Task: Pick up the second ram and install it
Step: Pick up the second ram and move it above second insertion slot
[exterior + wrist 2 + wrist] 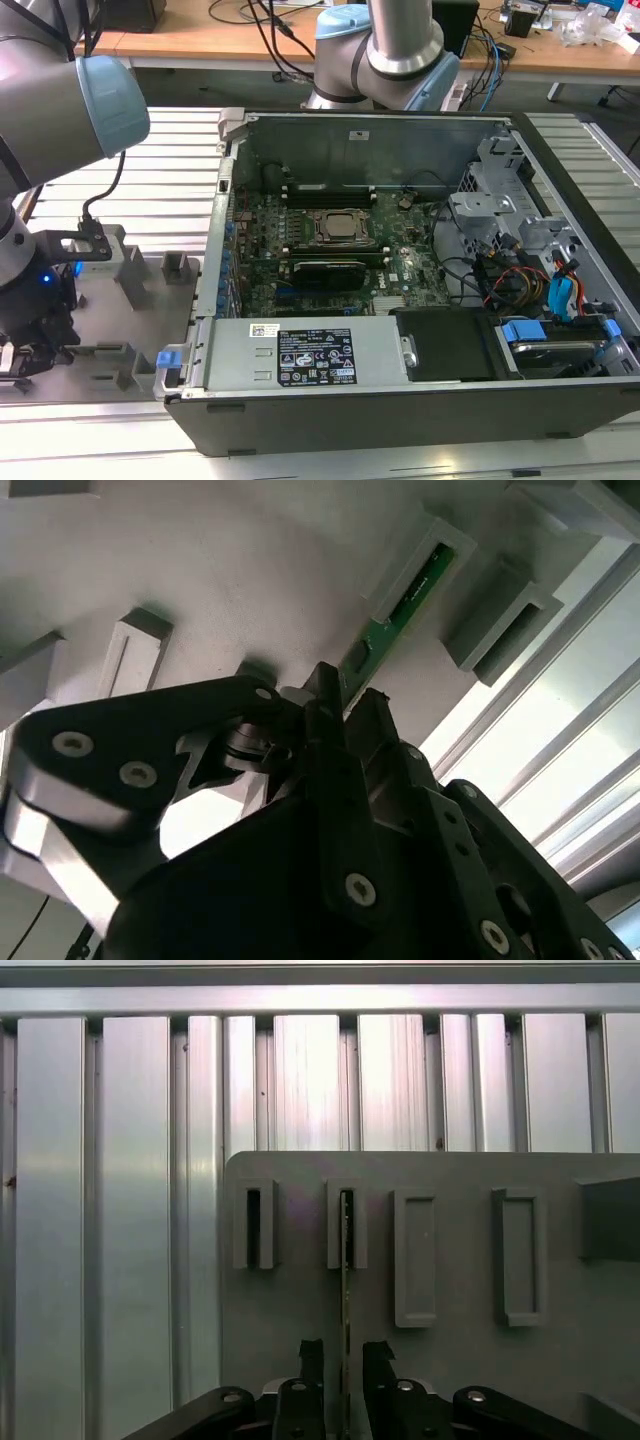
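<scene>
The second ram (345, 1290) is a thin green stick standing on edge, its far end in the slot of a grey tray block (358, 1228). In the second wrist view the ram (388, 628) runs from that block toward my fingers. My gripper (344, 1355) is open and straddles the near end of the stick, one black finger (312, 1356) on each side with a narrow gap to the board. In the exterior view my gripper (25, 360) hangs low over the grey tray (150, 330), at the exterior view's left of the open computer case (560, 200).
Beside the ram's block stand an empty slotted block (253, 1225) and two flat grey blocks (414, 1258). Ribbed aluminium table slats (110, 1210) border the tray. Inside the case lie the motherboard with the metal processor (338, 227), black slots (330, 190) and cables (520, 275).
</scene>
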`<state>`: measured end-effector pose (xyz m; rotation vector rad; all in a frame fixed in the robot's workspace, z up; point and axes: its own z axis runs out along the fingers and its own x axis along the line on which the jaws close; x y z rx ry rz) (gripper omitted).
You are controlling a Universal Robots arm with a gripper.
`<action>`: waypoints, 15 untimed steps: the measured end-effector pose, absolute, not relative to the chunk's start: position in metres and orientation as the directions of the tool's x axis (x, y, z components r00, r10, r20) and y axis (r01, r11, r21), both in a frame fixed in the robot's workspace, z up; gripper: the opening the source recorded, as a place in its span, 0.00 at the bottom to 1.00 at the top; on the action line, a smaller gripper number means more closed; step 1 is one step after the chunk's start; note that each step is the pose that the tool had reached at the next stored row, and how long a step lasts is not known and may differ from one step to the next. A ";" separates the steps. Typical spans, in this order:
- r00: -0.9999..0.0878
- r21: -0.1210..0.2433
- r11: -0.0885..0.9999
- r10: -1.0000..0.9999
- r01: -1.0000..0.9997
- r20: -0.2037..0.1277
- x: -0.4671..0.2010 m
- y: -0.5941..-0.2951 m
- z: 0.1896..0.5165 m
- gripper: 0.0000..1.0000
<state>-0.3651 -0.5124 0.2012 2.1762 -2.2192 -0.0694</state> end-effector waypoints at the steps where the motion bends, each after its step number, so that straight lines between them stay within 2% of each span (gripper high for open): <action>1: -0.020 0.055 0.019 -1.000 -0.998 -0.008 -0.365 -0.512 0.201 0.22; 2: -0.020 0.055 0.019 -1.000 -0.998 -0.008 -0.365 -0.512 0.201 0.22; 3: -0.020 0.055 0.019 -1.000 -0.998 -0.008 -0.365 -0.512 0.201 0.14; 15: -0.020 0.055 0.019 -1.000 -0.998 -0.012 -0.365 -0.512 0.201 0.14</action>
